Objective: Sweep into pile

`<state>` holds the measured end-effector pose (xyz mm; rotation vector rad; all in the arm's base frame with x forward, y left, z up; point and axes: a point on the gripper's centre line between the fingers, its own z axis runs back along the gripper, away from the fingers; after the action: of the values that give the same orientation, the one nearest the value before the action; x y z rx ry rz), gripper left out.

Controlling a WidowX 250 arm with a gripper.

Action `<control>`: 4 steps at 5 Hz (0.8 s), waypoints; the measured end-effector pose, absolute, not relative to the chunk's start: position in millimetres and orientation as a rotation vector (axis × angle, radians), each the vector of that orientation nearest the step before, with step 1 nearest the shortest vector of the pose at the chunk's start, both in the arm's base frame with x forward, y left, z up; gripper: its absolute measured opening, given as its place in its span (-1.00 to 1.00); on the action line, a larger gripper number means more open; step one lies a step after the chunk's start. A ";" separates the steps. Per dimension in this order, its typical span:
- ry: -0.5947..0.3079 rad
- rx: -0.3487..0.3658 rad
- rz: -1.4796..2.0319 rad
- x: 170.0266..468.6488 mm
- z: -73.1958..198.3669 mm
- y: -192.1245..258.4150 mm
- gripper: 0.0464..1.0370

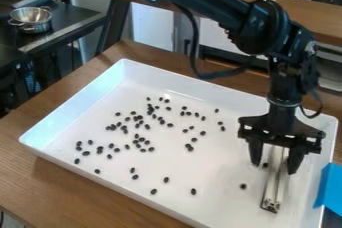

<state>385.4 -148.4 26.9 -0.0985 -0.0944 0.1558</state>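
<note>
The dark beans (pixel 137 140) lie scattered across the middle and left of the white tray (pixel 73 92), some touching, most apart. Bare tray floor stretches between them and its upper and left walls, and between the main scatter and the gripper (pixel 274 168). One bean sits apart just left of the pale bar (pixel 272 189), another close beside the bar, higher up. The gripper hangs over the tray's right part, spread, the bar's upper stretch between its fingers. The bar runs near the right wall, where room is tighter. Its upper end is hidden by the gripper. The tray's lower corner, on the wooden worktop (pixel 60 187), is cut off, as is a blue item (pixel 330 187) at the right edge.
</note>
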 end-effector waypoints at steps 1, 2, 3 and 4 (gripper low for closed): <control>-0.086 -0.098 0.170 388.0 26.5 -136.8 -0.29; -0.072 -0.099 0.199 390.8 25.3 -119.1 -0.34; -0.031 -0.094 0.198 388.4 23.5 -99.5 -0.34; -0.018 -0.086 0.192 385.9 21.4 -77.1 -0.34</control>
<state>385.9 -77.1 21.4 -0.0863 -0.0185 0.1922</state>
